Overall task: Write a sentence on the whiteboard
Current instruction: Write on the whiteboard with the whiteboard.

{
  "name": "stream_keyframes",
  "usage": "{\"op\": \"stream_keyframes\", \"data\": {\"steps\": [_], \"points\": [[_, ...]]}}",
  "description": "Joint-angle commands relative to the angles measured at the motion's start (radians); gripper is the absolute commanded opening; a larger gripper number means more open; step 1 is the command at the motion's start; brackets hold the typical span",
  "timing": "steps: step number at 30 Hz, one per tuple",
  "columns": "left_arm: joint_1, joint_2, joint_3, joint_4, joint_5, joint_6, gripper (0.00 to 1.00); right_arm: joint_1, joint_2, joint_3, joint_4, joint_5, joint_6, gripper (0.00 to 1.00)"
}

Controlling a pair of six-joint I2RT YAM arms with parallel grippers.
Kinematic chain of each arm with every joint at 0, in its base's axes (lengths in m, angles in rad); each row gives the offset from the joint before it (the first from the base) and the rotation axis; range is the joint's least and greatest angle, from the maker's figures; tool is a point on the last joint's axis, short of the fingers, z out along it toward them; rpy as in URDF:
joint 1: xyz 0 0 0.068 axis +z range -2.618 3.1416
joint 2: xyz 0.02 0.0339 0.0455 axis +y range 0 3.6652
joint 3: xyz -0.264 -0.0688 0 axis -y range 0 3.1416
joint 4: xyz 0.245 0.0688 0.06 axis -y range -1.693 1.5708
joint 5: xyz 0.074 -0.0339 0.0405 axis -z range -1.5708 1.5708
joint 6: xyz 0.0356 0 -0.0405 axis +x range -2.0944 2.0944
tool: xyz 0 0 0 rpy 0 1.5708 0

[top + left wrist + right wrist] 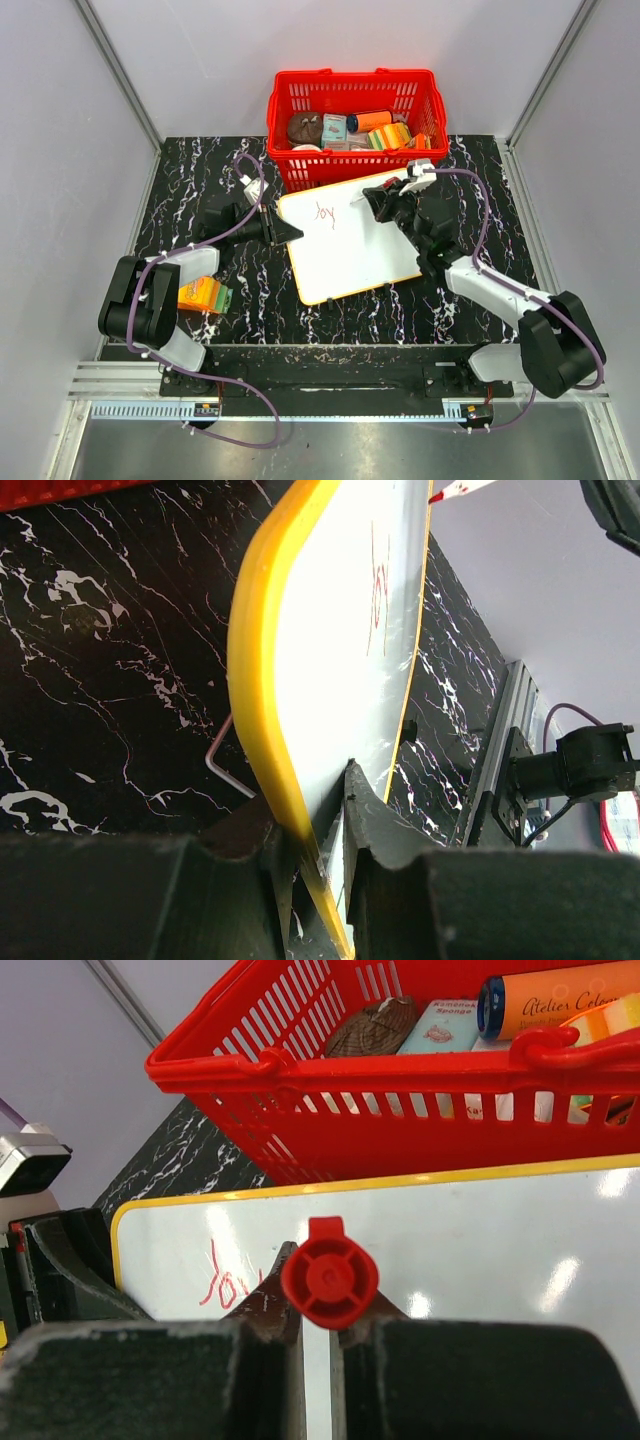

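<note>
- The whiteboard (345,250), white with a thin yellow rim and rounded corners, is held askew above the black marbled counter (250,295), just in front of the red basket (345,168).
- The red writing (323,213) on it reads "Joy". An orange tube (560,1000) in the basket reads "Atelier Colo", then is cut off.
- The left gripper (290,233) pinches the board's left edge, its arm reaching in sideways.
- The right gripper (380,200), nearly closed, clamps a red-capped marker (329,1280) over the board's far edge.

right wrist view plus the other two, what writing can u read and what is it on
"joy": red handwriting on the whiteboard.
"Atelier Colou", cut off at the frame edge: orange tube in the red basket.
"Sponge", with the word above it blurred: teal box in the basket.
Orange box on the table: print too small to read.
</note>
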Motion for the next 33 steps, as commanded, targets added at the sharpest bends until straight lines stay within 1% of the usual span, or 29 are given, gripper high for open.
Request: {"op": "stream_keyframes", "data": {"steps": [1,19,22,33], "points": [[-0.029,0.025,-0.006,-0.055,-0.135,0.201,0.0,-0.001,0.025,0.065,0.072,-0.037,-0.005,0.0],[-0.031,0.025,-0.004,-0.058,-0.135,0.202,0.0,-0.001,0.079,0.063,0.074,-0.019,0.009,0.0],[-0.031,0.026,-0.004,-0.058,-0.133,0.202,0.0,-0.001,0.073,0.063,0.064,0.021,0.006,0.0],[-0.031,0.03,-0.003,-0.058,-0.135,0.202,0.0,-0.001,0.059,0.047,0.046,0.078,-0.002,0.0]]}}
